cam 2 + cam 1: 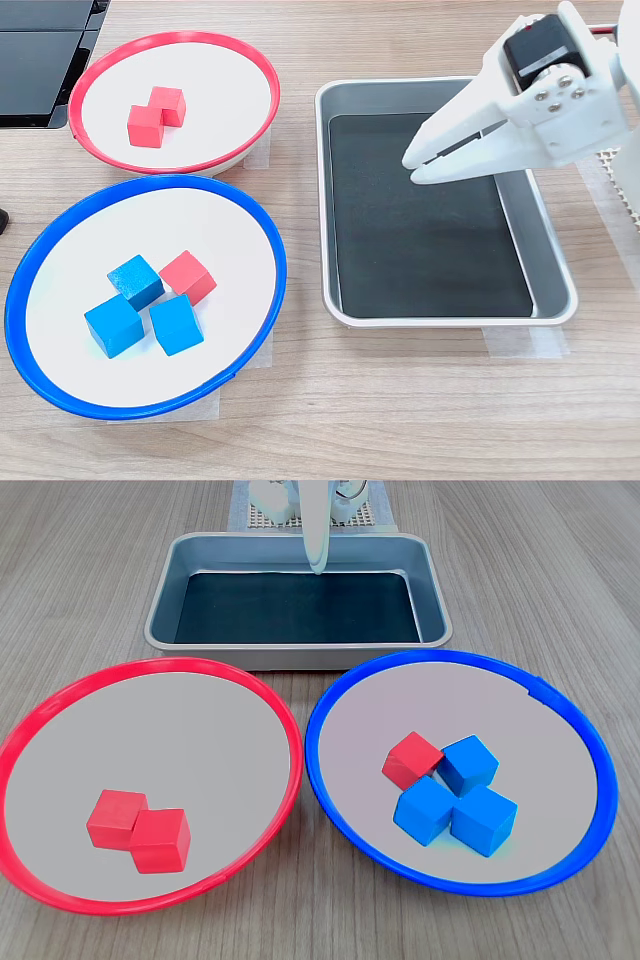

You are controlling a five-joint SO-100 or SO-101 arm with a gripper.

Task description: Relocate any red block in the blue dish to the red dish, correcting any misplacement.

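Seen in the first exterior view: red block [412,759] lying in the blue dish [345,690], on the first exterior view's right, tilted and touching the blue cubes [456,800] on its right and near sides. Red dish [60,695] beside it on the first exterior view's left, holding two other red cubes [137,831], touching each other. Metal tray [165,580] farther back, between and beyond the two dishes, with only a slim white tip of the gripper [317,540] hanging over its far edge; impossible to tell the jaw gap from here.

Seen in the second exterior view: gripper [414,166] poised over the tray [450,318], jaws drawn nearly together with only a thin slit at the tips, nothing held. Red block [187,277] well apart from the jaws, off to the second exterior view's left and nearer the camera, inside the blue dish [265,240]. Blue cubes [139,308] crowding its left and near sides, the side toward the tray left bare. Red dish [255,60] farther back on the left.

Judged: pick not yet begun. Coming move likely to call for opening wide, swinging across the dish rim toward the block, and closing on faces free of the blue neighbours.
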